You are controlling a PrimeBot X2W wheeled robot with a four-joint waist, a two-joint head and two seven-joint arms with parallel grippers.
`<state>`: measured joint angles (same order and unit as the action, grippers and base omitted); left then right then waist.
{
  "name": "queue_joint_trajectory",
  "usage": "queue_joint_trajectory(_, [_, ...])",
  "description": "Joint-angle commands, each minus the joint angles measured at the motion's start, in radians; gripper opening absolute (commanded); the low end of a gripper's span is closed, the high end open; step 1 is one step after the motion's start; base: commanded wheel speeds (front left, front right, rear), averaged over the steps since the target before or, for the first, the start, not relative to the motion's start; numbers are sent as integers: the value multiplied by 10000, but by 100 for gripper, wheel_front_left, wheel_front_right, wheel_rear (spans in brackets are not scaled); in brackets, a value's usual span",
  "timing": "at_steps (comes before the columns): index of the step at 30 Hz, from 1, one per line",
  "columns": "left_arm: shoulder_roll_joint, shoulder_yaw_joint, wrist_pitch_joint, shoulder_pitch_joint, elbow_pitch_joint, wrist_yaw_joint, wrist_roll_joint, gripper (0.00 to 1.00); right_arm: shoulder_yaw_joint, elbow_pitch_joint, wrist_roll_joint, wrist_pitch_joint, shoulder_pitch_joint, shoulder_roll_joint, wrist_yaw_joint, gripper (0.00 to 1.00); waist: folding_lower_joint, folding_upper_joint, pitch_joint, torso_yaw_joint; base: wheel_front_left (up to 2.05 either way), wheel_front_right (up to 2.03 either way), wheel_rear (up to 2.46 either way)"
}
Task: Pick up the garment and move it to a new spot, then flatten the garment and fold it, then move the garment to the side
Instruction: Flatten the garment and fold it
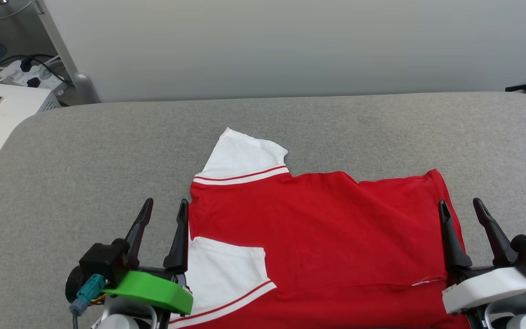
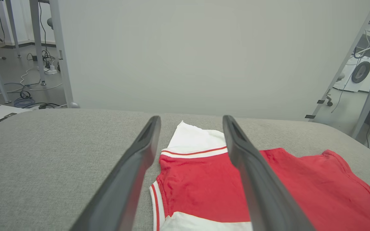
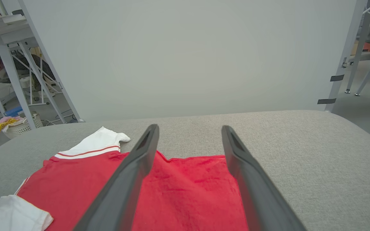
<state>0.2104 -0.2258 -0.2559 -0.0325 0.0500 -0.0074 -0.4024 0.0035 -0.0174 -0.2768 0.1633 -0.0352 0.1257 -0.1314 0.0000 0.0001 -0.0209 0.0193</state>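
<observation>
Grey padded table [image 1: 62,151], pale wall [image 1: 290,45] behind

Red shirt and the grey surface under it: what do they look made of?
The red shirt with white sleeves looks like soft matte knit, likely cotton jersey: gentle creases, no sheen. The grey rounded-edge surface looks like coarse woven upholstery cloth: speckled weave, matte; whatever lies beneath cannot be told.

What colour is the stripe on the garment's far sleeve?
Red, set in white trim; the head view shows it best.
</observation>
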Motion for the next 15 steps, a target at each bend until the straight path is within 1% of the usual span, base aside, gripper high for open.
queue_joint_trajectory(1, [-161, 120, -58, 135, 73, -155, 166, 100, 12, 37, 32, 72, 78, -34, 7, 100, 0, -1, 2, -8, 0, 0, 0])
queue_joint_trajectory(7, [-580, 499, -58, 153, 266, -551, 591, 100, 48, 33, 14, 57, 124, -19, 7, 100, 0, -1, -38, -40, 0, 0, 0])
queue_joint_trajectory(15, [-823, 801, -58, 142, 550, -892, 865, 100, 104, 58, -8, 37, 156, 17, 7, 100, 0, -1, -147, -26, 0, 0, 0])
